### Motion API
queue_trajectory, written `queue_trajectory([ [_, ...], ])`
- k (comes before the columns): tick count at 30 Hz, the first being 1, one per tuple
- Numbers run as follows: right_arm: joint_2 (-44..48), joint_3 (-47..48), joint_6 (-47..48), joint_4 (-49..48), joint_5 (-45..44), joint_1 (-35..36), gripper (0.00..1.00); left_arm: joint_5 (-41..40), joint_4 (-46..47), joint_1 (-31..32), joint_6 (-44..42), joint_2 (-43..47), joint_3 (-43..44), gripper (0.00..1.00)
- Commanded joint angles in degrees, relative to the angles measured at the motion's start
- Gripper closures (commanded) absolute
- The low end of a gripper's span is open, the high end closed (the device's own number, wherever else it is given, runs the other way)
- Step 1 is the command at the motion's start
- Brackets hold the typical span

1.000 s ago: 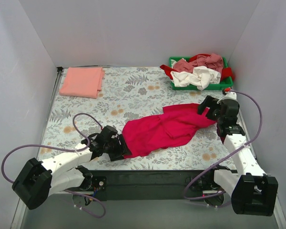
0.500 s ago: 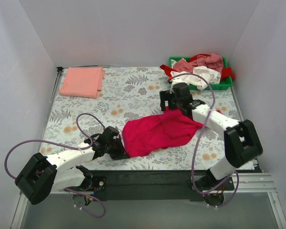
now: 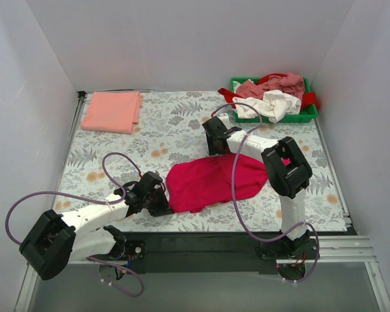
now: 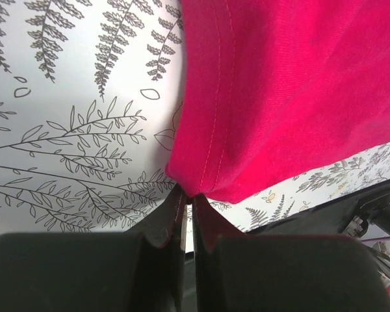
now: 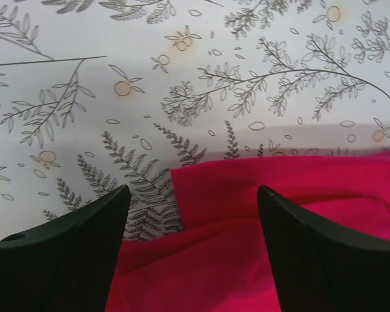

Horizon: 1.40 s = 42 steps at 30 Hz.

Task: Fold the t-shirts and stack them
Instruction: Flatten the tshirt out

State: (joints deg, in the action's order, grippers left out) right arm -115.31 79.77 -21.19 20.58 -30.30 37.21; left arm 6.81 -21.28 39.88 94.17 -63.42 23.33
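The left end effector (image 4: 188,203) grips the hem of the red t-shirt (image 3: 211,181), crumpled on the desk (image 3: 175,127) in front of the green bin (image 3: 310,117), so the right end effector (image 5: 194,192), jaws apart over its bin-side corner, should pinch deep, then stretch gently.

A crimson t-shirt (image 3: 208,182), salmon-pink t-shirt (image 3: 112,110), green bin (image 3: 294,119) (white tee (image 3: 271,104), dusty-pink tee (image 3: 250,88), red tee (image 3: 228,97)), fern-print table (image 3: 175,130)

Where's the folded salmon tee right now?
In the top view, the salmon tee lies flat at the far-left corner of the table, well apart from the crimson tee and the green bin.
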Motion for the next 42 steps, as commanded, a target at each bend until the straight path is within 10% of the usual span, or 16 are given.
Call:
queue_trajectory([
  [1, -1.49, 3.11, -4.73, 2.27, -5.38, -0.03, 0.17, -2.94, -2.36, 0.2, -1.18, 0.31, 1.01, 1.0],
  [8, -4.93, 5.49, -5.44, 3.5, -5.73, -0.3, 0.26, -3.91, -2.63, 0.2, -1.45, 0.22, 1.45, 1.0],
  [15, -6.25, 6.1, -6.23, 3.94, -7.13, -0.74, 0.57, -4.78, -2.98, 0.2, -1.1, 0.58, 1.36, 1.0],
  [25, -4.13, 1.62, -8.78, 4.56, -4.06, -0.74, 0.6, -5.67, -3.68, 0.2, -0.48, 0.31, 1.89, 1.0],
  [30, -5.98, 3.02, -8.87, 4.56, -4.67, -0.74, 0.99, -5.84, -3.86, 0.2, -0.48, 0.14, 2.24, 1.0],
  [42, 9.03, 4.61, -1.76, 3.77, -12.22, -0.74, 0.99, -11.11, -6.32, 0.2, 0.31, 4.53, 8.48, 1.0],
])
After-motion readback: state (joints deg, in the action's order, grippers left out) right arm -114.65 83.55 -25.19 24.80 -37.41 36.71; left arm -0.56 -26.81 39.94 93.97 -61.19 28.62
